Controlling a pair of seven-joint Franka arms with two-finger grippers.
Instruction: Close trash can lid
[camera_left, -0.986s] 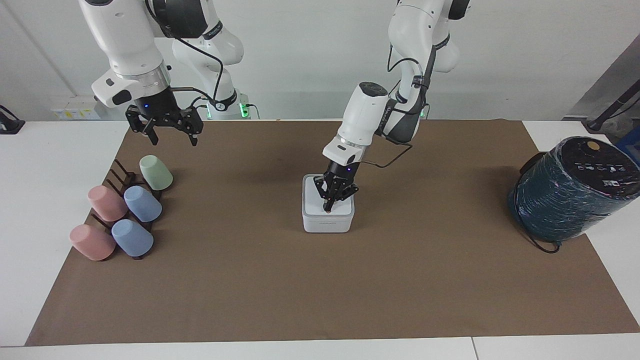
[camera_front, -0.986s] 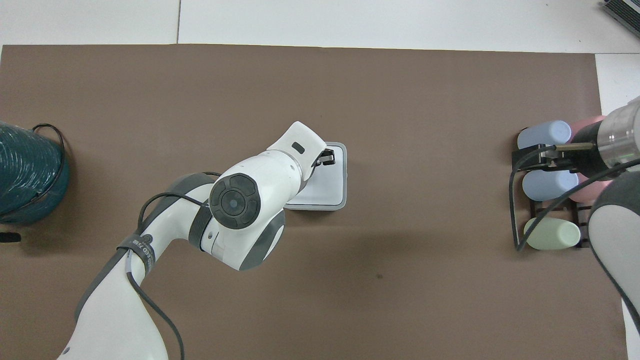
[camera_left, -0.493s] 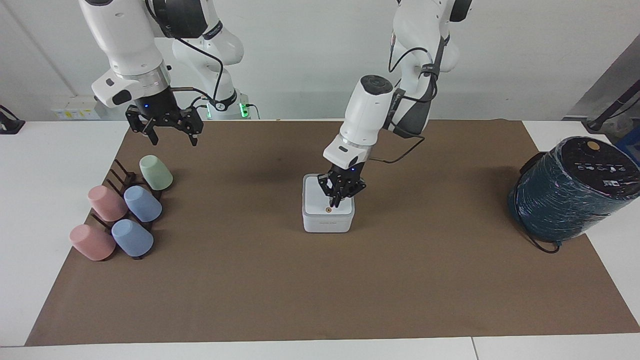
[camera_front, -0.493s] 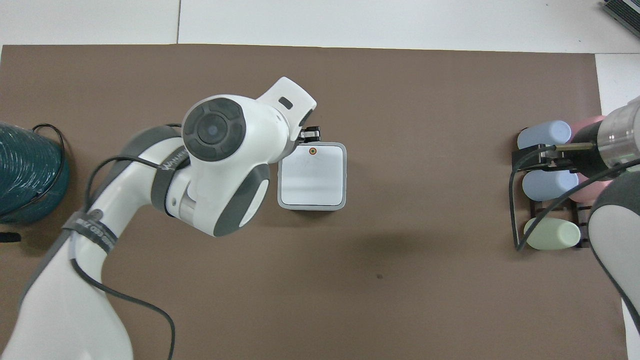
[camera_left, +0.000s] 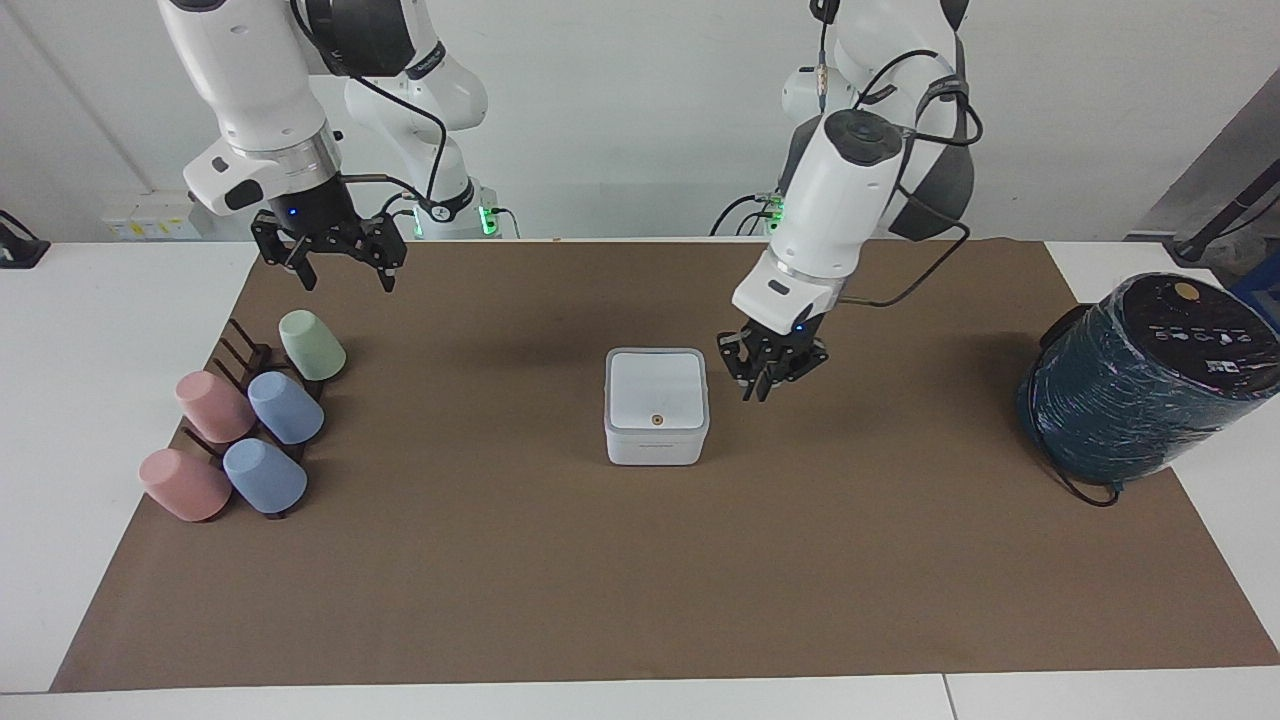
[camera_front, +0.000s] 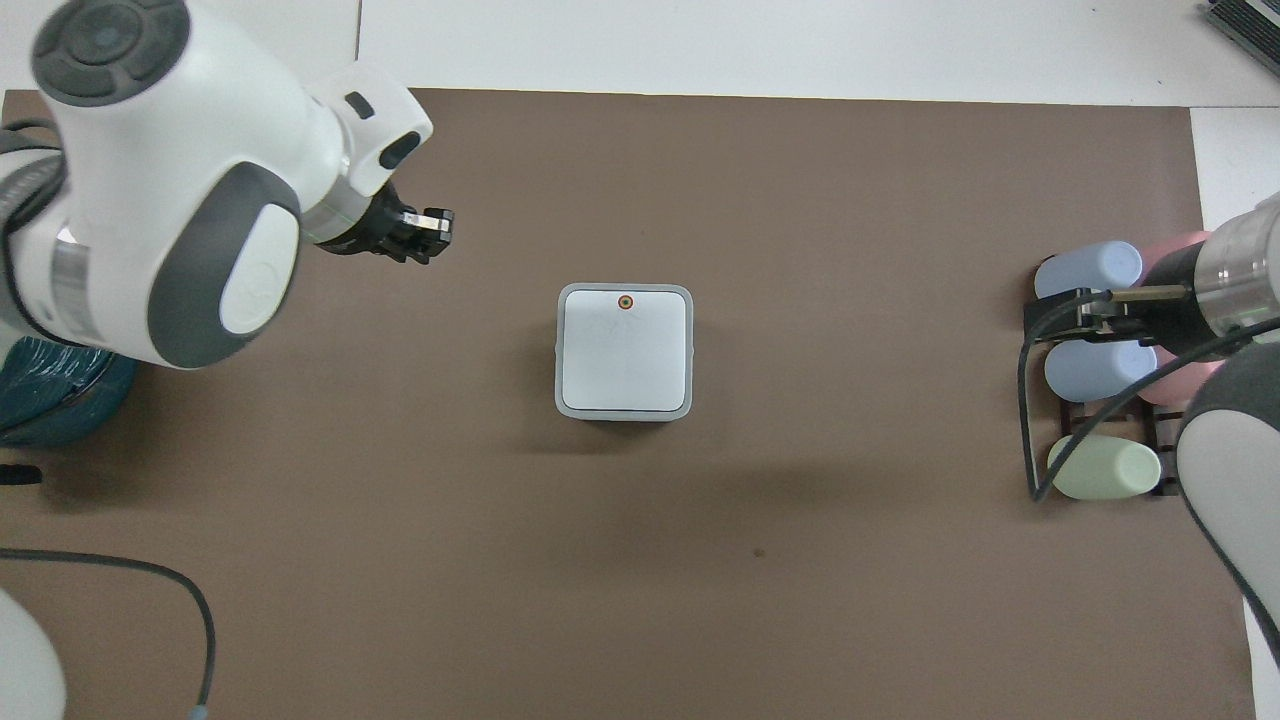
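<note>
The white square trash can (camera_left: 656, 447) stands in the middle of the brown mat and also shows in the overhead view (camera_front: 624, 411). Its lid (camera_left: 656, 388) lies flat and closed on top, orange dot up, and also shows in the overhead view (camera_front: 625, 350). My left gripper (camera_left: 757, 391) is slightly open and empty. It hangs over the mat beside the can, toward the left arm's end, clear of the lid. The overhead view shows it too (camera_front: 438, 226). My right gripper (camera_left: 346, 278) waits open and empty above the cup rack.
A dark rack (camera_left: 243, 360) with several pastel cups lying on it sits at the right arm's end of the mat (camera_front: 1100, 370). A big dark teal wrapped cylinder (camera_left: 1150, 380) with a black cable stands at the left arm's end.
My left gripper lifted off the closed lid and swung away toward the left arm's end. The lid stays flat. The right arm has not moved.
</note>
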